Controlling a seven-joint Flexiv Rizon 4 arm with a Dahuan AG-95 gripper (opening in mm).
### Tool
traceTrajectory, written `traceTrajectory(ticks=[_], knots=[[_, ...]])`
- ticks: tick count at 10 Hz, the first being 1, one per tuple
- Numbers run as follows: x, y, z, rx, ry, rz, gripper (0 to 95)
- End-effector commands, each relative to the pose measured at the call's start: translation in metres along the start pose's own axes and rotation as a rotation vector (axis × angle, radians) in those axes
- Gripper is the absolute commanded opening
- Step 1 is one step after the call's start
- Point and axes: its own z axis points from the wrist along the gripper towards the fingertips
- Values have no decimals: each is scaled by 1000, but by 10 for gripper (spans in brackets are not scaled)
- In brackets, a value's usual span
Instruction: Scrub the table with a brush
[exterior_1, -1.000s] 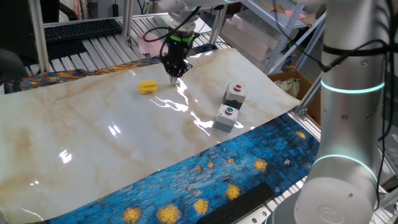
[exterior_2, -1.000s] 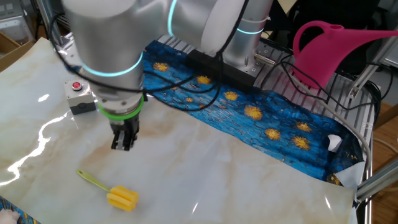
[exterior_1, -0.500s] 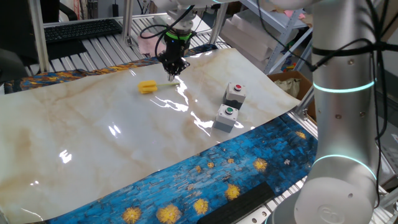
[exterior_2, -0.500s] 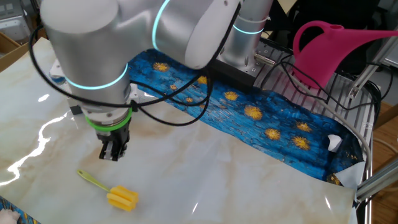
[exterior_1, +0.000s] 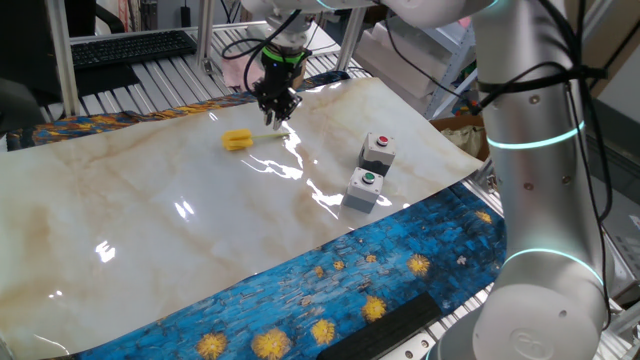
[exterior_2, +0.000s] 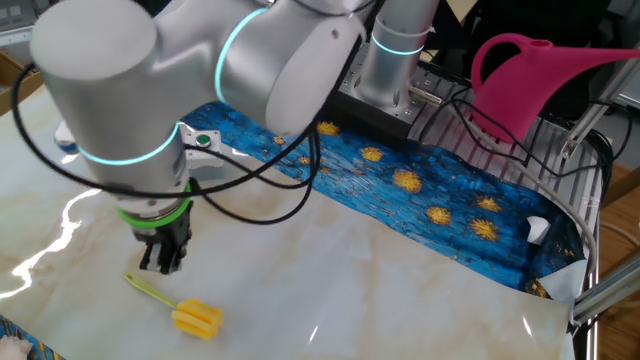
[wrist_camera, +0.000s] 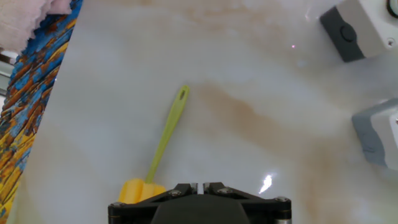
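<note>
The yellow brush (exterior_1: 237, 140) lies flat on the cream marble table (exterior_1: 200, 230), its blocky head to the left and its thin handle pointing right. In the other fixed view the brush (exterior_2: 197, 318) lies near the table (exterior_2: 350, 260) front edge. My gripper (exterior_1: 271, 118) hangs just above the handle end, jaws close together and holding nothing. It also shows in the other fixed view (exterior_2: 160, 265), just above the handle. In the hand view the brush (wrist_camera: 168, 134) lies ahead of the gripper (wrist_camera: 199, 186), its head partly hidden by the hand.
Two grey button boxes stand right of the brush, a red-button one (exterior_1: 377, 150) and a green-button one (exterior_1: 365, 190); both show in the hand view (wrist_camera: 357, 28) (wrist_camera: 379, 134). Blue flowered cloth (exterior_1: 330, 290) edges the slab. A pink watering can (exterior_2: 540, 70) stands off the table.
My gripper has moved across the table toward the brush and now hangs over its handle end. The brush and the button boxes have not moved.
</note>
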Motion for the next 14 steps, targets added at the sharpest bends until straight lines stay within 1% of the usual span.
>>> traceTrajectory(ticks=[1, 3, 6, 9, 11, 14], knots=[[-4, 3, 3, -2, -5, 0, 380], [-10, 9, 7, -4, -5, 6, 380], [-16, 15, 15, -6, -2, 6, 380], [-18, 18, 19, -8, 3, 5, 380], [-21, 21, 26, -15, 0, 3, 380], [-22, 23, 33, -16, -6, -9, 380]])
